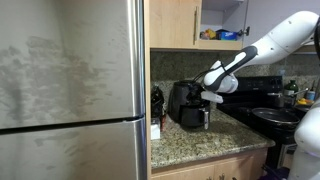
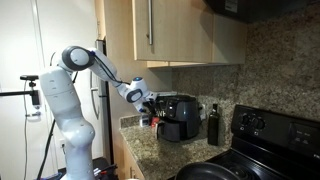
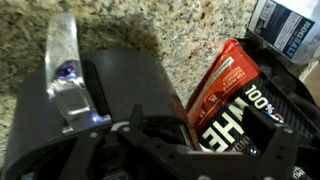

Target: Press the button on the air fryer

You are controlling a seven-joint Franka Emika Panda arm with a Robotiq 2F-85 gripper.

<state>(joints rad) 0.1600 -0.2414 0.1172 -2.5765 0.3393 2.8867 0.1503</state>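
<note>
The air fryer (image 1: 186, 104) is a squat black appliance on the granite counter, seen in both exterior views (image 2: 180, 116). In the wrist view its glossy black top (image 3: 120, 85) fills the left side, with a silver handle (image 3: 66, 65) that has a small button on it. My gripper (image 1: 212, 97) hangs just beside the fryer. Its dark fingers (image 3: 195, 125) stand apart with nothing between them. A red and black "100% whey" packet (image 3: 225, 95) lies beside the fryer under the fingers.
A steel fridge (image 1: 70, 90) stands beside the counter. A black stove (image 2: 270, 140) with a pan (image 1: 275, 115) is on the fryer's far side, with a small dark bottle (image 2: 212, 125) between. Wooden cabinets (image 2: 170, 30) hang overhead. A white and blue packet (image 3: 285, 25) lies nearby.
</note>
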